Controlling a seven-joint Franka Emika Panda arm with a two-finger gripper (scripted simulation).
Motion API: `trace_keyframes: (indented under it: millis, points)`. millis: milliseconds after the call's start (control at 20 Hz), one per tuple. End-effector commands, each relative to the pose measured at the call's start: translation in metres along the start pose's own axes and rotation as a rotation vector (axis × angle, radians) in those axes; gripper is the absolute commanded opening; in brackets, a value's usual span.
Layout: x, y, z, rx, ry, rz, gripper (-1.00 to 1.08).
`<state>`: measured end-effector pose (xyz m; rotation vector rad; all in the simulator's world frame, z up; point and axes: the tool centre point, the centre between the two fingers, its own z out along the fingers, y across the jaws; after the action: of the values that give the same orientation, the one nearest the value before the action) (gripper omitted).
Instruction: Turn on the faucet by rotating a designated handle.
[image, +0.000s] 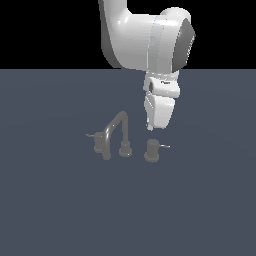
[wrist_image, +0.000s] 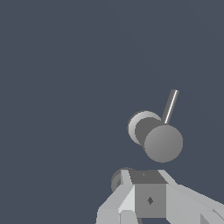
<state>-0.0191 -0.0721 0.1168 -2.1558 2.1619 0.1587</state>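
The faucet (image: 117, 131) is a small grey set with an arched spout on the dark floor. The handle (image: 152, 150) is the squat cylinder at the exterior view's right, and its thin pin (image: 164, 146) points right. My gripper (image: 150, 128) hangs from the white arm just above that handle and apart from it. In the wrist view the handle (wrist_image: 157, 139) shows end-on with its bright pin (wrist_image: 169, 106) sticking out, a little beyond my gripper (wrist_image: 148, 177). The fingers stand together and hold nothing.
A second grey handle (image: 98, 143) with its pin pointing left stands at the exterior view's left. The spout's round base (image: 125, 150) lies between the two handles. It also shows in the wrist view (wrist_image: 117, 179), partly hidden behind my fingers.
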Motion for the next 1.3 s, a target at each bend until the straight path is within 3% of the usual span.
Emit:
trace_keyframes:
  millis: [0,500,900,1250]
  points:
    - [0.015,-0.001,0.015,0.007,0.034,0.077,-1.00]
    - [0.053,0.000,0.044,0.028,0.122,0.242,-1.00]
    - [0.056,0.000,0.046,0.030,0.130,0.255,-1.00]
    - [0.062,0.024,0.046,0.031,0.130,0.256,-1.00]
